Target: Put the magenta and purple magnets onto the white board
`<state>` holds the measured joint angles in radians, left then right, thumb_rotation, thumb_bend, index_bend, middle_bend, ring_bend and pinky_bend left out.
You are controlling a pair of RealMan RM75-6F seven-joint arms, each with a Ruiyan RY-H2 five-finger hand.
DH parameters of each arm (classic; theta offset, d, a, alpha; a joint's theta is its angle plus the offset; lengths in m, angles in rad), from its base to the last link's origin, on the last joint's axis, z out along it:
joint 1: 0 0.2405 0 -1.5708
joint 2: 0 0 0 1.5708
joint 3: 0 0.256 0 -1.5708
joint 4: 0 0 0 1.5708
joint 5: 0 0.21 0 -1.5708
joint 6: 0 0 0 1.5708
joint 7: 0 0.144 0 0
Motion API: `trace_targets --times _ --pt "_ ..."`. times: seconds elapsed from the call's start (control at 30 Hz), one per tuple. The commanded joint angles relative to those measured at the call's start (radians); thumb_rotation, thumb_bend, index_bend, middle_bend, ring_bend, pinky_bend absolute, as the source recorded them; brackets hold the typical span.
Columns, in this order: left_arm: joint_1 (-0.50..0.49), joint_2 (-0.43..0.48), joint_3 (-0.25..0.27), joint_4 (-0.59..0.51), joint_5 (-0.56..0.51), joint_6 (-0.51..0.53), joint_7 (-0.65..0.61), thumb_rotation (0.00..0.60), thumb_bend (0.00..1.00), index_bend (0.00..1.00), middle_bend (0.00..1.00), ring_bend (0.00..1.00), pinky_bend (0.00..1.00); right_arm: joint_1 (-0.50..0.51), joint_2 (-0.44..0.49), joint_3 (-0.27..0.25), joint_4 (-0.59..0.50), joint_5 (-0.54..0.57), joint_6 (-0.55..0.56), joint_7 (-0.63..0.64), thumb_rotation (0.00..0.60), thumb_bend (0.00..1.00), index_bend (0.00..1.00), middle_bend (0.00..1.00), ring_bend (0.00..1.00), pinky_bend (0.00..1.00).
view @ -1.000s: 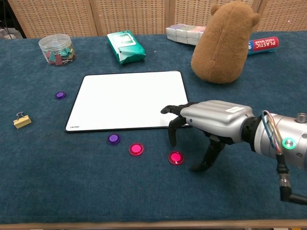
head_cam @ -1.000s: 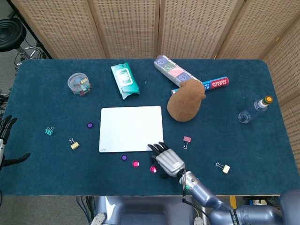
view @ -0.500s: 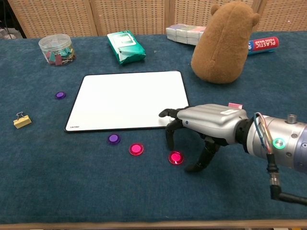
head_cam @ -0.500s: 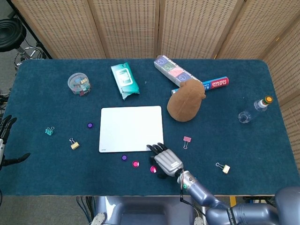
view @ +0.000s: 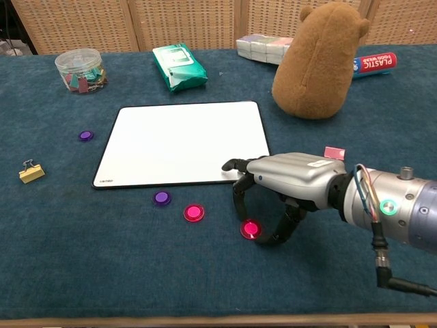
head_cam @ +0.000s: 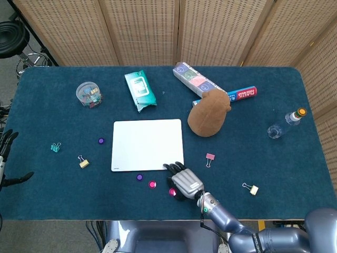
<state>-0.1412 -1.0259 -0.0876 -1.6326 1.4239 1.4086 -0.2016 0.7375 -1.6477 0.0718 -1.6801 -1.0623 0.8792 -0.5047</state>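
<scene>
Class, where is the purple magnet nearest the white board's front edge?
In the chest view, the purple magnet lies front-left of the white board, beside a magenta magnet.

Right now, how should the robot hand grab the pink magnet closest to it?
Probably by its round rim, from straight above. The magenta magnet lies flat on the table, so only its edges offer a grip. The right hand hovers over it, fingers either side.

Right hand (view: pixel 287 179): fingers arch over one magenta magnet (view: pixel 250 229); contact between fingertips and magnet cannot be confirmed, possibly touching. In the head view the hand covers most of this magnet. Left hand (head_cam: pixel 6 158): cut off by the left frame edge, finger posture indeterminate. Contents of the clear tub (view: pixel 80 70): too small to identify.
</scene>
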Motion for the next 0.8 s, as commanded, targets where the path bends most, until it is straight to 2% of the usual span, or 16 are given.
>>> trace_targets --times 0.03,0.23,0.47,0.67,0.8 --pt "0.0 0.0 0.0 0.001 -0.001 0.0 -0.001 0.6 0.0 0.0 0.0 0.0 0.0 0.001 -0.002 -0.001 0.002 0.002 0.004 0.005 0.6 0.34 0.53 0.0 0.0 0.0" --pt "-0.001 0.0 0.0 0.001 -0.001 -0.004 0.001 0.6 0.0 0.0 0.0 0.0 0.0 -0.001 0.007 0.016 -0.011 0.01 0.012 0.045 0.6 0.38 0.55 0.0 0.0 0.0" --pt "-0.002 -0.001 0.0 0.0 -0.003 -0.005 0.002 0.6 0.0 0.0 0.0 0.0 0.0 0.006 0.03 0.069 -0.027 0.025 0.02 0.105 0.6 0.39 0.56 0.0 0.0 0.0" --pt "-0.003 -0.001 0.003 -0.001 -0.001 -0.01 0.006 0.6 0.0 0.0 0.0 0.0 0.0 0.032 0.03 0.138 -0.012 0.106 0.027 0.128 0.6 0.39 0.56 0.0 0.0 0.0" --pt "-0.006 -0.002 0.002 0.001 -0.006 -0.017 0.006 0.6 0.0 0.0 0.0 0.0 0.0 0.071 -0.023 0.187 0.059 0.177 0.051 0.107 0.6 0.4 0.57 0.0 0.0 0.0"
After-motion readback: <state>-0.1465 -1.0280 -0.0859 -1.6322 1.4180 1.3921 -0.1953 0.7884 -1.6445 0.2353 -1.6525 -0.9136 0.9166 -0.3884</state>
